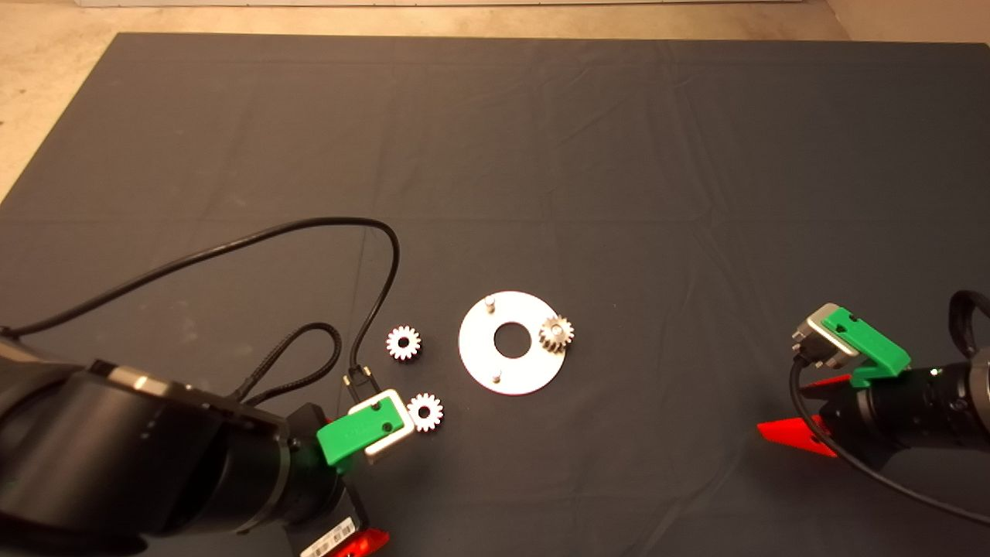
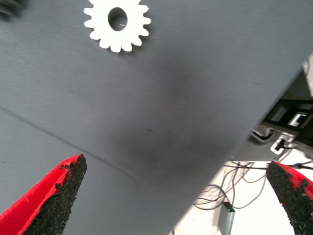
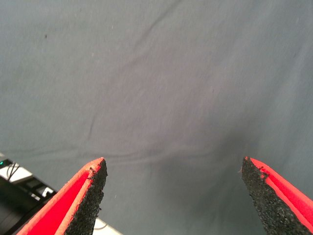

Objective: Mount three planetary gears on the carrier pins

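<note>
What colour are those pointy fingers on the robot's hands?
Red, with black pads; the right gripper's fingers show it best in the right wrist view.

Black arms, green wrist brackets — red fingers, gritty black pads, looping cables.

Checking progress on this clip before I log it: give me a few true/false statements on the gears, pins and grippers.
1. One planetary gear sits on a carrier pin of the round plate. True.
2. All three pins carry gears. False: two carrier pins stand bare.
3. Two gears lie on the mat left of the plate. True.
4. The left gripper is shut on a gear. False: it is open and holds nothing.
5. The right gripper is open over bare mat. True.
</note>
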Motion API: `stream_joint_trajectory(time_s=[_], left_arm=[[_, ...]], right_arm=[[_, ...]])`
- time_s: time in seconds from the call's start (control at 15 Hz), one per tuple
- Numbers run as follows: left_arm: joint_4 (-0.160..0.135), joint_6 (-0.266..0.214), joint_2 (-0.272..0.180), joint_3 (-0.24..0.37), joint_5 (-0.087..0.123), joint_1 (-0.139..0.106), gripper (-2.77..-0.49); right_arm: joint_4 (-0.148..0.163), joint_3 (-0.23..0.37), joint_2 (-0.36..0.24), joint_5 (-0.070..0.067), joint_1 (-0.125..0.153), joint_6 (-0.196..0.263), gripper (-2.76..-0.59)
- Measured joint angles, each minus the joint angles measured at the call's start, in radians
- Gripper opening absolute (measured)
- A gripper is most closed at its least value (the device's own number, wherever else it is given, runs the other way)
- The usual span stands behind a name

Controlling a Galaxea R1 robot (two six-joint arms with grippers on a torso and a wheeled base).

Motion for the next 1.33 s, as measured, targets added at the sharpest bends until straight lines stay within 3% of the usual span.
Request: stream_joint_trajectory(time_s=[0.8, 0.87, 1.0, 1.2, 1.33], left_arm=[[0.026, 0.058, 0.06, -0.117, -0.001, -0.005, -0.61], [0.026, 0.065, 0.063, -0.124, -0.001, -0.005, -0.61], [0.026, 0.08, 0.074, -0.145, -0.001, -0.005, -0.61], [0.034, 0.089, 0.084, -0.166, -0.001, -0.005, -0.61], [0.057, 0.091, 0.088, -0.167, 0.0, -0.005, -0.61]], right_arm=[[-0.016, 0.001, 0.003, 0.006, -0.017, 0.0, -1.33], [-0.016, 0.001, 0.003, 0.011, -0.017, 0.0, -1.33], [-0.019, 0.002, 0.003, 0.033, -0.03, 0.0, -1.33], [-0.019, 0.003, 0.003, 0.036, -0.036, 0.0, -1.33], [-0.02, 0.003, 0.003, 0.051, -0.042, 0.0, -1.33]])
